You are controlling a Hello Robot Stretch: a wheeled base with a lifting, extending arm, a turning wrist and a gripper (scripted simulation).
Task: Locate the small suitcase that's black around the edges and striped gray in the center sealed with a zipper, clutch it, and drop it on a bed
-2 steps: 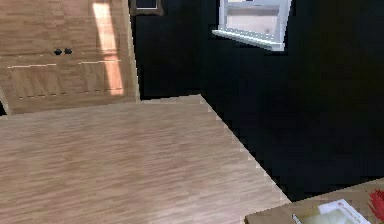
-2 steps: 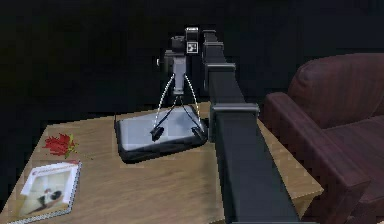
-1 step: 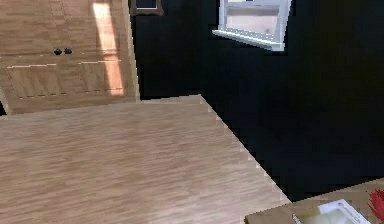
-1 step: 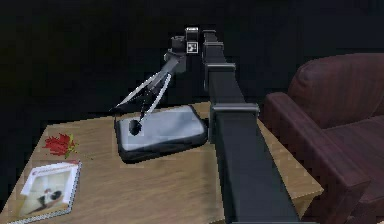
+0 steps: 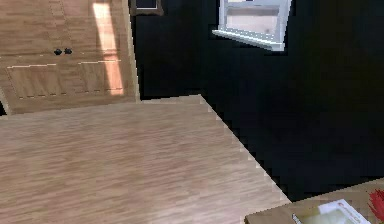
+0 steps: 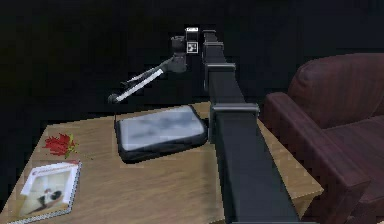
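A flat case [image 6: 162, 131] with black edges and a grey striped middle lies on a wooden table [image 6: 150, 190] in the arm side view. The dark arm [image 6: 240, 140] rises over the table's right part. At its far end the gripper [image 6: 113, 97] points left and down, its thin fingers [image 6: 140, 80] ending just above the case's left corner, against a black wall. It holds nothing.
A red bunch [image 6: 62, 145] and a white book [image 6: 50, 190] lie on the table's left. A dark red armchair [image 6: 335, 110] stands right of the table. The forward view has wooden floor [image 5: 120, 150], wooden doors [image 5: 65, 50], a window [image 5: 255, 22] and the table's corner [image 5: 290, 212].
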